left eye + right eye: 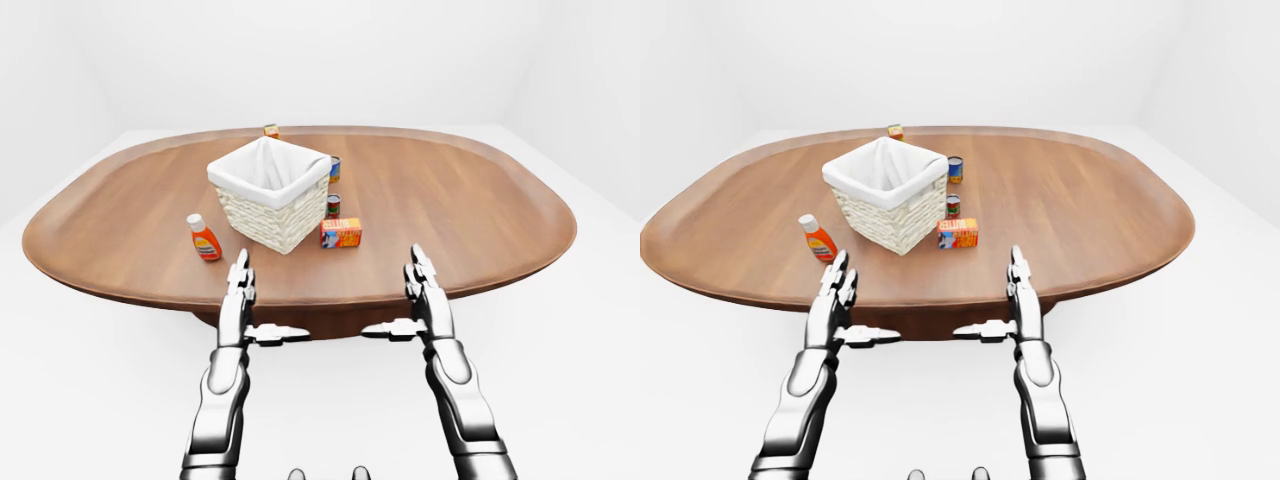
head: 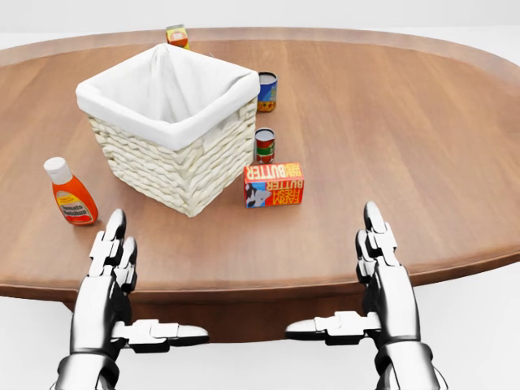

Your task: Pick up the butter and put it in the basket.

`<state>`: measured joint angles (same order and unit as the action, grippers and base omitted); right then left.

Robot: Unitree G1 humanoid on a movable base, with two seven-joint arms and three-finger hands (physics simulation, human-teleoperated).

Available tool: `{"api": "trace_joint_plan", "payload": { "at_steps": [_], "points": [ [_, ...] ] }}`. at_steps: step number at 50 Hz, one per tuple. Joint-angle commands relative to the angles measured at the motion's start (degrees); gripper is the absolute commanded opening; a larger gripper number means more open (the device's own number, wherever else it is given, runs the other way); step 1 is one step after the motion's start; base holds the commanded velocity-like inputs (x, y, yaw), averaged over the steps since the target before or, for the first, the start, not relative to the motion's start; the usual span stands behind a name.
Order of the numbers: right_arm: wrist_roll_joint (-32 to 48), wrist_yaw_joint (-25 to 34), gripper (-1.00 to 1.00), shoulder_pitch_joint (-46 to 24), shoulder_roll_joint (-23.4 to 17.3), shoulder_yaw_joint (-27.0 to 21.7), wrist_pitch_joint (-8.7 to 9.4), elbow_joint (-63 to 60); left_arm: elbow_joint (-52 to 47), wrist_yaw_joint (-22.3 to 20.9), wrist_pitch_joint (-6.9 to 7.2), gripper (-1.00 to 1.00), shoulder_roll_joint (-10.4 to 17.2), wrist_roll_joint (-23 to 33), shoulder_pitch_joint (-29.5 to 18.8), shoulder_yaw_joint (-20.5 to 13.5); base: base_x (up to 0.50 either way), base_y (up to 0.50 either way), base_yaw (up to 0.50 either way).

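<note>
Head view, left to right. Orange squeeze bottle (image 2: 71, 192), white cap, standing upright on the oval wooden table (image 2: 406, 146) near its lower left edge; label text too small to read. Left hand (image 2: 114, 280) raised at the table's near rim, fingers extended and spread, thumb pointing inward, gripping nothing. White wicker basket (image 2: 175, 162) with white cloth liner, upright, set cornerwise; interior floor hidden by the liner folds. Small box (image 2: 176, 35) beyond the basket near the top edge of the view, print not legible. Butter (image 2: 274, 184): rectangular carton, orange-red upper face, blue and white panel on the side, lettering "BUTTER" reading upside down from here; resting on the tabletop just right of the basket's lower corner, apart from it. Small red-labelled can (image 2: 265, 145) just above the butter, upright. Second can (image 2: 266, 91), blue and yellow, higher up beside the basket's right corner. Right hand (image 2: 382, 280) at the near rim, fingers straight and open, thumb inward, empty, well short of the butter. Table's outer ends cut off in this view.
</note>
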<state>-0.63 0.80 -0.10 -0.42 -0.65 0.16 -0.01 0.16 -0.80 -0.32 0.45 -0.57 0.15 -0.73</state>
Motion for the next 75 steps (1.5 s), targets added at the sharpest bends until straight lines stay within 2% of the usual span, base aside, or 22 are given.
{"api": "trace_joint_plan", "payload": {
  "at_steps": [1, 6, 11, 12, 18, 24, 27, 29, 34, 42, 58, 75],
  "points": [
    [-0.7, 1.5, 1.0, -0.3, -0.8, -1.3, 1.39, -0.5, 0.5, -1.3, -1.3, 1.0, 0.4, -0.9, 0.9, -1.2, 0.0, 0.0, 0.0],
    [-0.1, 1.5, 1.0, -1.7, -1.1, -1.6, 4.84, -2.4, -0.5, -1.4, -0.11, 1.0, 0.5, -0.9, 0.6, -1.1, 0.0, 0.0, 0.0],
    [0.7, 2.2, 1.0, -2.8, -1.8, -1.8, 4.84, -5.1, -1.6, -1.6, 1.66, 1.0, 0.9, -0.6, -0.2, -1.5, 0.0, 0.0, 0.0],
    [0.1, 4.0, 1.0, -1.1, -2.8, -3.1, 4.84, -6.4, -2.3, -1.8, 2.74, 1.0, 1.1, -0.6, -0.8, -1.8, 0.0, 0.0, 0.0],
    [-1.4, 8.0, 1.0, 3.1, -2.8, -5.1, 4.84, -16.3, -5.8, -2.3, 5.32, 1.0, 1.6, -0.6, -1.1, -2.8, 0.0, 0.0, 0.0],
    [-1.9, 10.0, 1.0, 4.0, -2.5, -6.4, 4.84, -21.4, -8.4, -2.9, 5.32, 1.0, 2.1, -0.4, -2.0, -3.6, 0.0, 0.0, 0.0],
    [-0.6, 9.4, 1.0, 1.6, -2.5, -5.3, 4.84, -22.3, -9.1, -3.0, 5.32, 1.0, 2.5, -0.4, -3.0, -4.1, 0.0, 0.0, 0.0],
    [-0.9, 11.4, 1.0, 2.2, -3.5, -6.6, 4.84, -24.0, -9.4, -3.1, 5.32, 1.0, 2.8, -0.4, -4.2, -4.5, 0.0, 0.0, 0.0],
    [-0.5, 10.8, 1.0, -1.3, -3.5, -6.6, 4.84, -24.3, -9.5, -3.0, 5.32, 1.0, 3.1, -0.2, -5.5, -4.7, 0.0, 0.0, 0.0],
    [-2.0, 12.3, 1.0, -0.3, -3.2, -5.7, 4.84, -27.8, -10.2, -2.7, 5.32, 1.0, 3.4, -0.2, -7.2, -5.0, 0.05, 0.04, 0.0],
    [-1.5, 10.0, 1.0, -3.3, -2.2, -3.5, 4.84, -25.8, -10.0, -2.5, 5.32, 1.0, 3.2, -0.3, -7.7, -4.5, 0.42, 0.31, 0.0],
    [-3.0, 10.4, 1.0, -2.3, -2.7, -4.4, 4.84, -26.8, -11.2, -2.3, 5.32, 1.0, 3.4, -0.3, -7.7, -4.7, 0.5, 0.14, 0.0]
  ]
}}
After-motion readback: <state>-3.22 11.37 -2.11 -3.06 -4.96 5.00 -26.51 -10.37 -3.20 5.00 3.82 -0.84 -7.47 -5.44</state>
